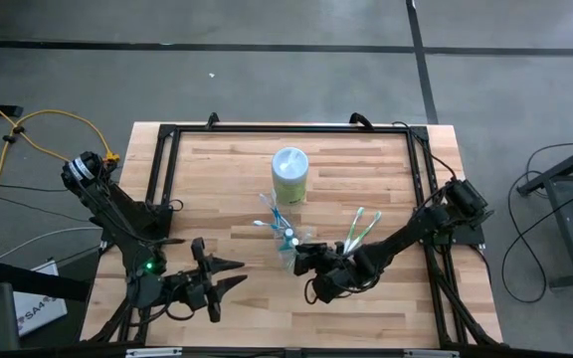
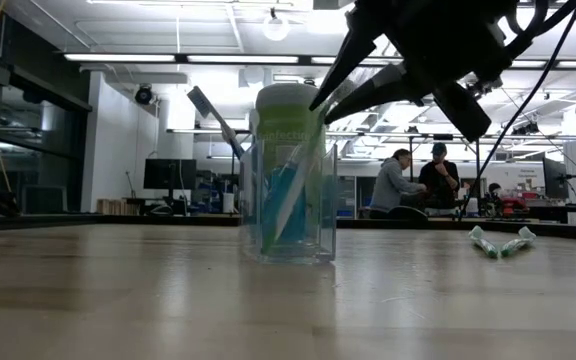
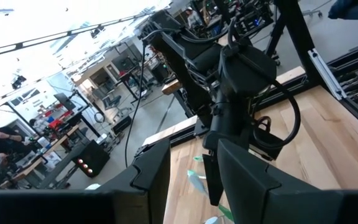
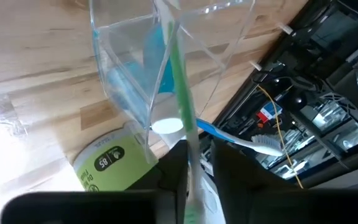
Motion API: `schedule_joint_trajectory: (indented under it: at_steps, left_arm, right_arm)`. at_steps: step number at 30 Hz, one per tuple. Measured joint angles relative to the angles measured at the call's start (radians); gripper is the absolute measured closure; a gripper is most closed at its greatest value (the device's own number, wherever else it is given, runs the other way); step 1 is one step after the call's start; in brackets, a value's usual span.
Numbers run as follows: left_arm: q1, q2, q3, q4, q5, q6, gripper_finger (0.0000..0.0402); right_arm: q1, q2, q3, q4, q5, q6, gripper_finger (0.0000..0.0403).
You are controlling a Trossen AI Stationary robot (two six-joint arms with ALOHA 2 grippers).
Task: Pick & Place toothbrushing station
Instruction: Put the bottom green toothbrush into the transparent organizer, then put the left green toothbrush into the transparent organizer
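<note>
The wooden desk (image 1: 366, 169) carries a green-labelled canister (image 1: 289, 176) at 12 o'clock, its writing too blurred to read. At centre, the clear tumbler (image 1: 286, 249) holds toothbrushes (image 1: 275, 211). The right gripper (image 1: 304, 261), fingers slightly parted, straddles a green toothbrush (image 4: 180, 81) in it. At 8 o'clock, the left gripper (image 1: 229, 274) waits open.

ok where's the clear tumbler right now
In the high view the clear tumbler stands near the table's middle, just in front of the green-labelled canister, with the right gripper right beside it.

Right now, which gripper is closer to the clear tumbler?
Right. The right gripper hangs just over the clear tumbler; the left gripper waits off to its side near the table's front edge.
</note>
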Motion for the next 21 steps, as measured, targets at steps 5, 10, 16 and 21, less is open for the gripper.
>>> schedule_joint_trajectory:
  at_steps: [5, 10, 16, 21]
  left_arm:
    - [-0.001, 0.0, 0.0, 0.0, 0.0, 0.0, 0.0273]
    - [-0.001, 0.0, 0.0, 0.0, 0.0, -0.001, 0.0273]
    - [-0.001, 0.0, 0.0, 0.0, 0.0, -0.003, 0.0273]
    - [-0.001, 0.0, 0.0, 0.0, 0.0, -0.003, 0.0273]
  right_arm:
    - [-0.001, 0.0, 0.0, 0.0, 0.0, 0.01, 0.0315]
    - [-0.001, 0.0, 0.0, 0.0, 0.002, 0.014, 0.0304]
    - [0.006, 0.0, 0.0, -0.002, 0.041, 0.085, 0.0301]
    - [0.023, 0.0, 0.0, -0.038, 0.031, 0.146, 0.0301]
